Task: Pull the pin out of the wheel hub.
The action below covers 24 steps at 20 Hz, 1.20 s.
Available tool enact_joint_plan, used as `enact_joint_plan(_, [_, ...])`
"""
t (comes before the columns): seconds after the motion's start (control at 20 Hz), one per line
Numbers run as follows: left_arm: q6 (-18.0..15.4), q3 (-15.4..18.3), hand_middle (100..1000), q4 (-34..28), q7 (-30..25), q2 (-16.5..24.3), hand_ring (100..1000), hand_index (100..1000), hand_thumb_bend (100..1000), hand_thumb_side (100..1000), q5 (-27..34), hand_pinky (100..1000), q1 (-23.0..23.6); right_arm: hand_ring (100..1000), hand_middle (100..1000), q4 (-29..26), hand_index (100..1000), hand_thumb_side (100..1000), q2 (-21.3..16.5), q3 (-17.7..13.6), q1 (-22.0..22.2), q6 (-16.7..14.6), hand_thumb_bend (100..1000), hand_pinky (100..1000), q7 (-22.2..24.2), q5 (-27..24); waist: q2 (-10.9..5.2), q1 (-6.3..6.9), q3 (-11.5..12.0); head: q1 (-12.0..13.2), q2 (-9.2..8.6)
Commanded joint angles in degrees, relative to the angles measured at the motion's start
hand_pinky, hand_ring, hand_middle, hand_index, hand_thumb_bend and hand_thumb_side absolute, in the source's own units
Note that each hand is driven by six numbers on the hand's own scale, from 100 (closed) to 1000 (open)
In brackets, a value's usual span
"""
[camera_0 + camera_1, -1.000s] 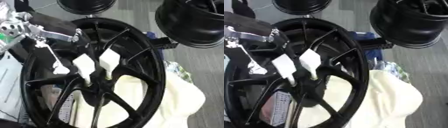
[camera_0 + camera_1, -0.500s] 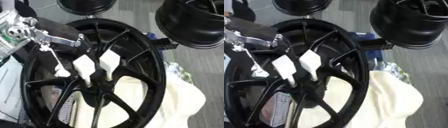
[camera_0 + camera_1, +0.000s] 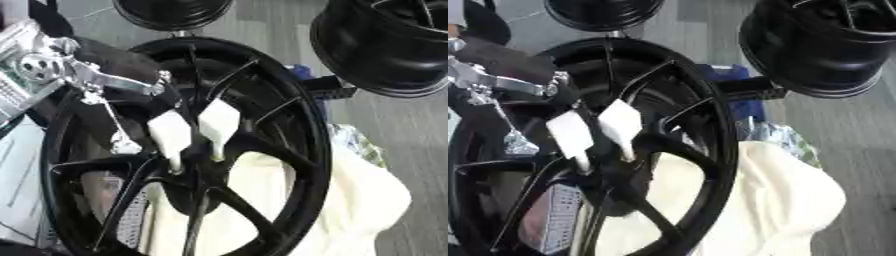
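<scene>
A large black spoked wheel (image 3: pixel 289 130) fills the middle of both views, with its hub (image 3: pixel 199 175) low in the centre. My left hand (image 3: pixel 171 131) comes in from the upper left on a silver and black arm. Two white blocks stand on the hub a little apart. The thumb tip (image 3: pixel 122 146) hangs off to the left over a spoke. A small pale stem (image 3: pixel 176 164) shows under the left block at the hub; I cannot tell whether it is the pin. My right hand shows in neither view.
A second black wheel (image 3: pixel 385 45) stands at the upper right and a third (image 3: pixel 171 12) at the top. A cream cloth (image 3: pixel 350 200) lies under the wheel's right side, beside something blue (image 3: pixel 732 75). White sheets (image 3: pixel 17 170) lie at the left.
The left arm has come down slightly. The white blocks have stayed on the hub, shifting only a little lower.
</scene>
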Motion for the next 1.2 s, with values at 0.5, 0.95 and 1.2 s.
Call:
enact_joint_plan(0.5, [7.2, 9.5, 324, -7.5, 4.1, 6.4, 529, 477, 115, 177, 9.9, 668, 0.0, 624, 682, -1.0, 845, 302, -1.3, -1.2, 0.2, 4.5, 309, 458, -5.0, 0.0, -1.54, -0.02, 0.4, -0.5, -0.36])
enact_joint_plan(0.95, [8.8, 29.1, 339, 7.8, 21.2, 15.9, 541, 512, 100, 191, 14.9, 691, 9.6, 625, 681, -1.0, 844, 301, -2.1, -2.3, 1.1, 4.8, 309, 461, -5.0, 1.2, -1.17, 0.32, 1.6, -2.3, -0.76])
enact_joint_plan(1.2, [8.4, 36.4, 361, 21.6, 32.5, 18.4, 550, 544, 100, 209, 12.9, 696, 13.6, 625, 682, -1.0, 844, 301, -2.0, -3.0, 1.3, 4.7, 308, 462, -5.0, 1.4, -1.00, 0.39, 2.2, -3.0, -0.93])
